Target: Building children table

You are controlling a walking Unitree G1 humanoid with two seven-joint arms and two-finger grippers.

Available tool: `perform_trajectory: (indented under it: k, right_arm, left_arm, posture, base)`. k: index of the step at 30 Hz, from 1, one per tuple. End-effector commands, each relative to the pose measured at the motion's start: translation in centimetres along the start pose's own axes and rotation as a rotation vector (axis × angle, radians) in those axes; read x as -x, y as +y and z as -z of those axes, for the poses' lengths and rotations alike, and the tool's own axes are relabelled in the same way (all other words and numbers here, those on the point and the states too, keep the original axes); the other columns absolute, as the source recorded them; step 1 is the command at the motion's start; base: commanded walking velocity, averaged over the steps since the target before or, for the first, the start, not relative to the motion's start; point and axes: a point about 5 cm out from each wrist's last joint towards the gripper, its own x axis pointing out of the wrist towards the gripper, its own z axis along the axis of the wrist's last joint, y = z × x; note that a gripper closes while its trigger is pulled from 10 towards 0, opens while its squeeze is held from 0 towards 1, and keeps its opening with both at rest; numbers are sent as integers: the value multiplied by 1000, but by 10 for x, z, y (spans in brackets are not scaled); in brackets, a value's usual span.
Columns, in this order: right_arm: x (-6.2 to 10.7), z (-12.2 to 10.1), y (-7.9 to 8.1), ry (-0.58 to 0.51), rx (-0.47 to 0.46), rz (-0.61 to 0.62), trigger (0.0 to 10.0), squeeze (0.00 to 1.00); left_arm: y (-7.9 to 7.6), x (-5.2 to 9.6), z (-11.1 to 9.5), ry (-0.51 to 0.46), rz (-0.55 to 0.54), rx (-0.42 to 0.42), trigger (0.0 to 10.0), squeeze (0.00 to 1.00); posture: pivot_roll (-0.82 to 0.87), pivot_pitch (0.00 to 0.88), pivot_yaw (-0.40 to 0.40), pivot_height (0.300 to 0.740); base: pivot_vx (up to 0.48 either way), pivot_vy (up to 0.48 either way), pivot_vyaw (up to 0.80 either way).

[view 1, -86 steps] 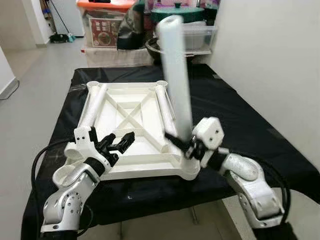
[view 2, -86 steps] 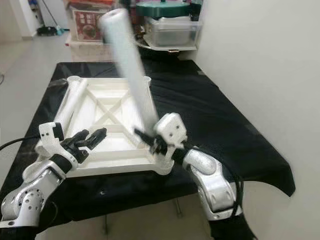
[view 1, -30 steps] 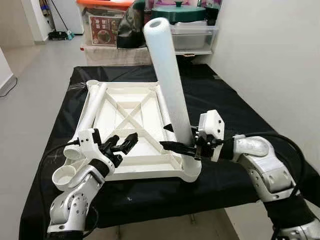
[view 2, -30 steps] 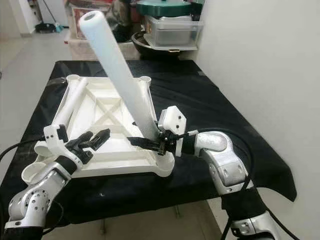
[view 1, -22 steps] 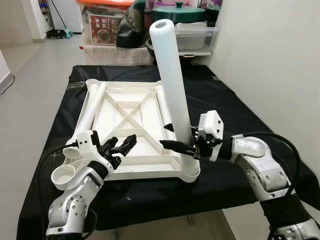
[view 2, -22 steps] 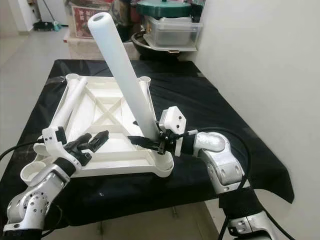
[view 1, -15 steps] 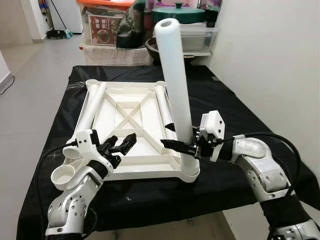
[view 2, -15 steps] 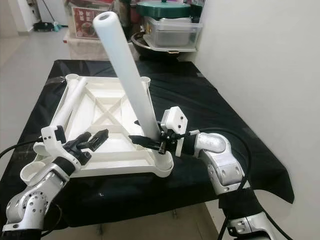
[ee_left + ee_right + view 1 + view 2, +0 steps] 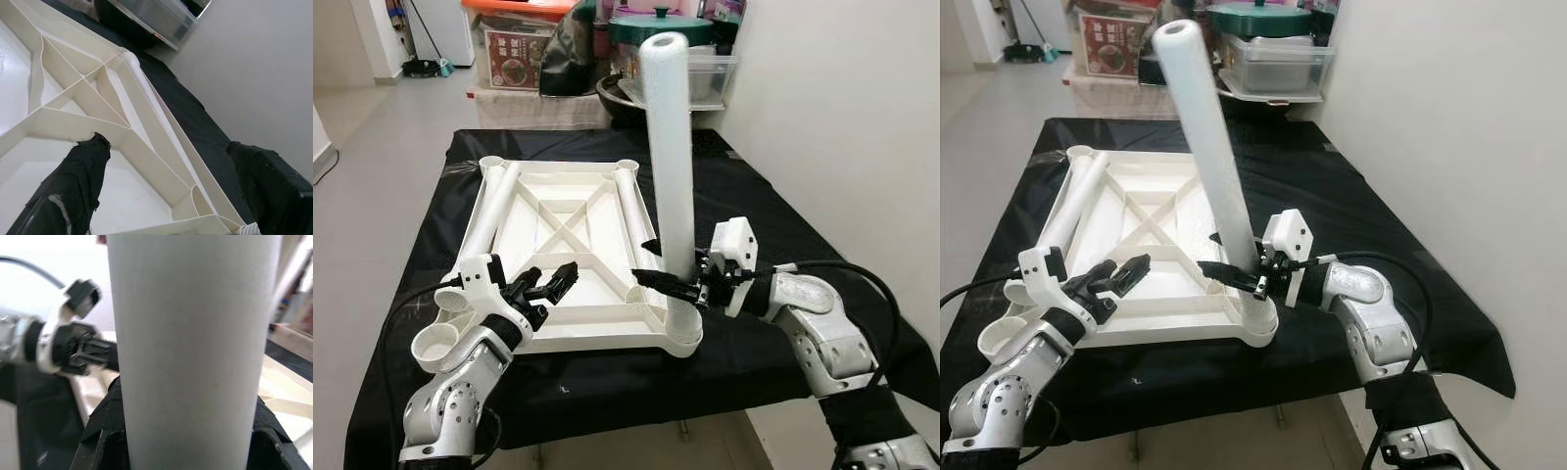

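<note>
where the right gripper (image 9: 668, 266) clamps, table leg (image 9: 672, 166) between jaws, upright

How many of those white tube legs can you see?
3: one leg standing at the tabletop's near right corner, held by the right tool; two lying along its left and right edges.

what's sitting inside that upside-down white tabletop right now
Two loose legs lie along the tabletop's sides: one left, one right. A third leg stands in the near right corner socket, held by the right gripper. The socket's depth is hidden.
</note>
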Motion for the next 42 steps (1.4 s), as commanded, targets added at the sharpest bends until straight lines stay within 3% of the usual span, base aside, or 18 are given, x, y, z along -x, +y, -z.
perform_trajectory:
  k: [1, 4, 12, 18, 20, 21, 24, 25, 26, 33, 42]
  right_arm:
    - [-1, 23, -4, 58, -94, 172, 10000, 0]
    - [2, 30, -9, 64, -141, 362, 10000, 0]
    - [3, 43, -1, 129, -195, 534, 10000, 0]
    - [-11, 38, 15, 158, -127, 701, 10000, 0]
    - [-3, 47, 8, 237, -170, 941, 10000, 0]
    - [-3, 47, 8, 237, -170, 941, 10000, 0]
    - [12, 54, 1, 259, -222, 1182, 10000, 0]
    - [12, 54, 1, 259, -222, 1182, 10000, 0]
    - [20, 58, -1, 262, -236, 1296, 10000, 0]
    - [32, 54, -5, 226, -208, 1446, 10000, 0]
    - [29, 52, 2, 224, -169, 1442, 10000, 0]
  left_arm:
    - [0, 0, 3, 16, -4, 16, 10000, 0]
    - [0, 0, 4, 19, -7, 21, 10000, 0]
    - [1, -1, 3, 23, -11, 22, 10000, 0]
    - [2, -4, 4, 25, -12, 20, 10000, 0]
    - [1, -5, 5, 27, -13, 20, 10000, 0]
    - [1, -5, 5, 27, -13, 20, 10000, 0]
    - [2, -7, 4, 23, -17, 21, 10000, 0]
    - [2, -7, 4, 23, -17, 21, 10000, 0]
    - [3, -8, 3, 21, -21, 22, 10000, 0]
    - [5, -9, 0, 11, -32, 11, 10000, 0]
    - [8, -10, 1, 13, -47, 4, 10000, 0]
  posture:
    - [103, 0, -101, 740]
    - [100, 0, -98, 740]
    - [92, 0, -88, 740]
    - [83, 0, -79, 740]
    - [84, 0, -79, 740]
    - [84, 0, -79, 740]
    - [85, 0, -78, 740]
    - [85, 0, -78, 740]
    - [89, 0, -75, 740]
    - [93, 0, -76, 740]
    - [89, 0, -67, 740]
  base:
    - [0, 0, 0]
    - [0, 0, 0]
    - [0, 0, 0]
    - [0, 0, 0]
    - [0, 0, 0]
    - [0, 0, 0]
    - [0, 0, 0]
    - [0, 0, 0]
    - [0, 0, 0]
    - [0, 0, 0]
    - [0, 0, 0]
